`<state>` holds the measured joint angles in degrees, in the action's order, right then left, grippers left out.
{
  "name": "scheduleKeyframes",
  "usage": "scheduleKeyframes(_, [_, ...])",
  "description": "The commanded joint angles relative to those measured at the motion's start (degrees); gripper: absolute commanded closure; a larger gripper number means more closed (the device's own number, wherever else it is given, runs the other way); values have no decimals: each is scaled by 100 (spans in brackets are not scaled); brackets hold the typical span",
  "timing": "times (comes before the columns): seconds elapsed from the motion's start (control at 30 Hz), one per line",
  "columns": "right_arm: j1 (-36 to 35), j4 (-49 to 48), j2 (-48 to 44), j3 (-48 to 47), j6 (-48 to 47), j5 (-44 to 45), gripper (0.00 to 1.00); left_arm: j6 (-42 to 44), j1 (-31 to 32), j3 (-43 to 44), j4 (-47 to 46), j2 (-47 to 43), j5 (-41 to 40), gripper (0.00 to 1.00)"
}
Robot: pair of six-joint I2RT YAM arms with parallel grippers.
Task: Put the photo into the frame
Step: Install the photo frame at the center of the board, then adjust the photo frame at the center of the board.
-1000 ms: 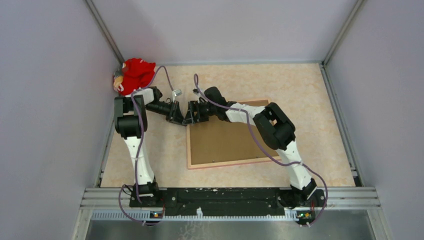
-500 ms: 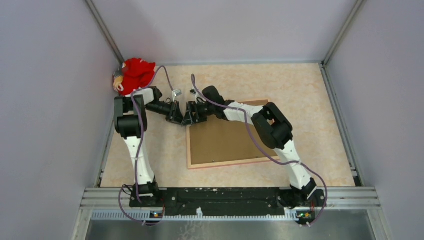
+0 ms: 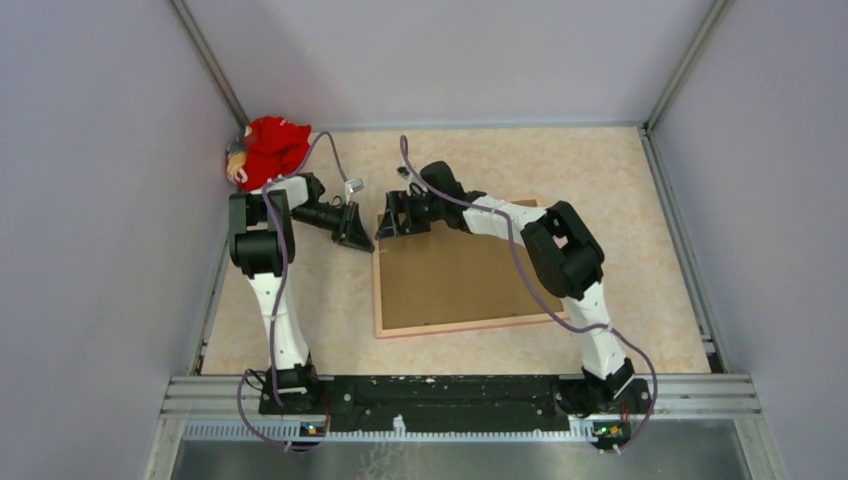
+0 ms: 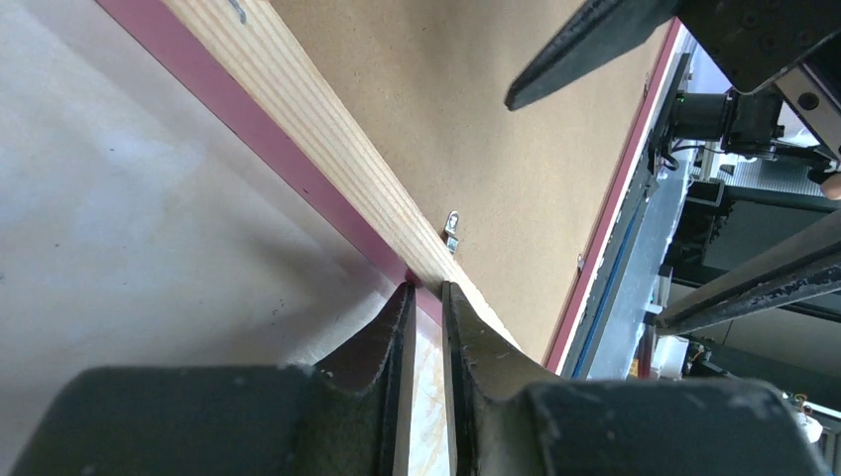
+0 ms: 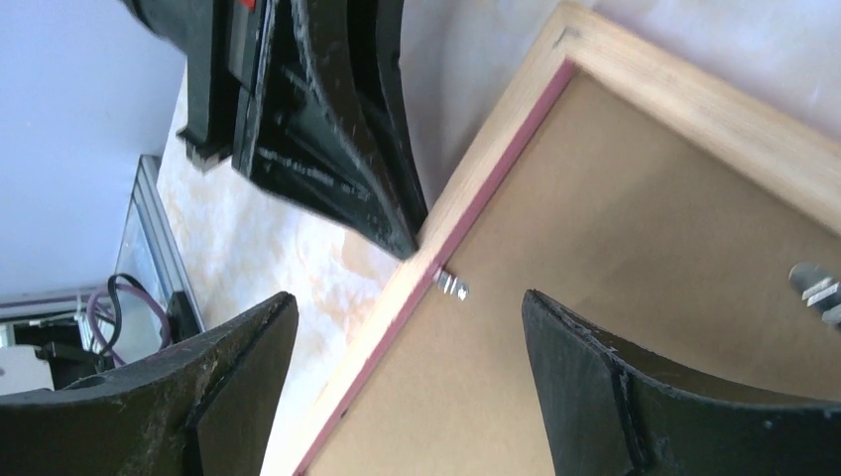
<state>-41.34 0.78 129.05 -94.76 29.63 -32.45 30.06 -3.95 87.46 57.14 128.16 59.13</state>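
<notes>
**A:** Where is the frame lying?

**B:** The frame [image 4: 307, 114] is lying back-up near the middle of the counter [image 3: 620, 200], with the brown backing board [image 3: 450, 275] sitting inside its rim.

**A:** And the pincers?

**B:** Both are at its 11 o'clock corner. The left pincer [image 4: 424, 290], reaching in from 9 o'clock, is touching the pink outer edge, fingers nearly together with a thin slit showing. The right pincer [image 5: 407, 297] is hovering over that corner, fingers wide apart, gripping nothing. A red soft bundle [image 3: 272, 145] is sitting at the counter's 10 o'clock corner.
</notes>
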Motion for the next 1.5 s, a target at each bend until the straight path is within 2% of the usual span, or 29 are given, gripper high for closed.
scheduleKeyframes(0.0, [-174, -615, -651, 709, 81, 81, 17, 126, 32, 48, -351, -80, -342, 79])
scheduleKeyframes(0.23, [-458, -1309, -582, 1364, 545, 4, 18, 114, 34, 34, -362, -91, -359, 79])
scheduleKeyframes(0.87, [-479, -1549, 34, 767, 910, 107, 20, 201, 34, -69, -336, -151, -341, 78])
scheduleKeyframes(1.13, [-474, -1446, -21, 695, 905, 42, 20, 241, 34, -79, -305, -153, -351, 78])
scheduleKeyframes(1.27, [-348, -1465, -419, 944, 928, -37, 19, 343, 24, -42, -189, -230, -414, 77])
scheduleKeyframes(1.47, [516, -1643, -2095, 2231, 1009, 164, 8, 780, -48, 117, 262, -466, -637, 67])
